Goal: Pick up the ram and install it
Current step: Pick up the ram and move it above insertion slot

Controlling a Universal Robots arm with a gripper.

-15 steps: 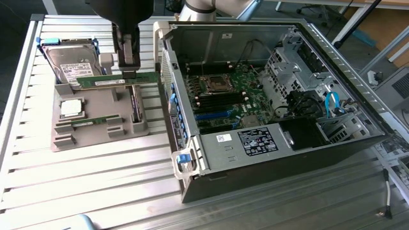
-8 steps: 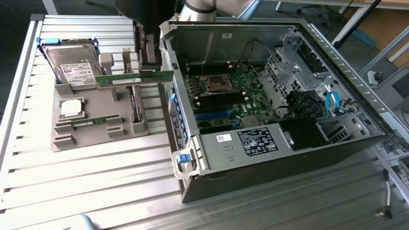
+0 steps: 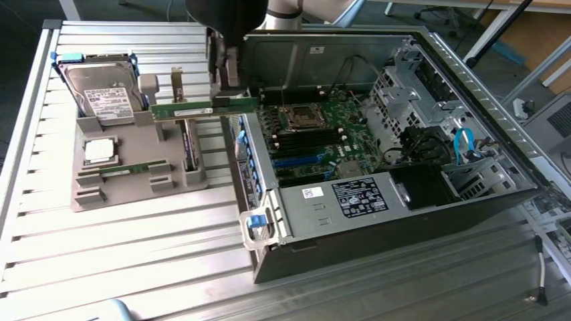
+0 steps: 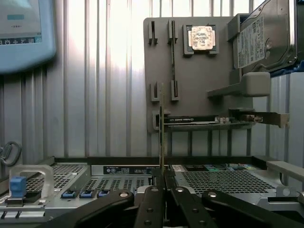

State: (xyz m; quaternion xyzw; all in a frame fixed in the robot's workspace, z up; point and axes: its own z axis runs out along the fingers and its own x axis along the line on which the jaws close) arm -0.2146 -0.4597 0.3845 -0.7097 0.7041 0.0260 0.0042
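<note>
on the exterior view's left, a grey tray holds a second stick. the ram, a thin, narrow green strip, hangs level between tray and case. the gripper, nearly closed, pinches its end.

Robotics lab bench: slotted aluminium table, opened PC tower, grey parts fixture holding a hard drive.

The open computer case leaves room above the motherboard; its wall beside the gray holder (blue-clipped) and the drive cage stand in the way.
</note>
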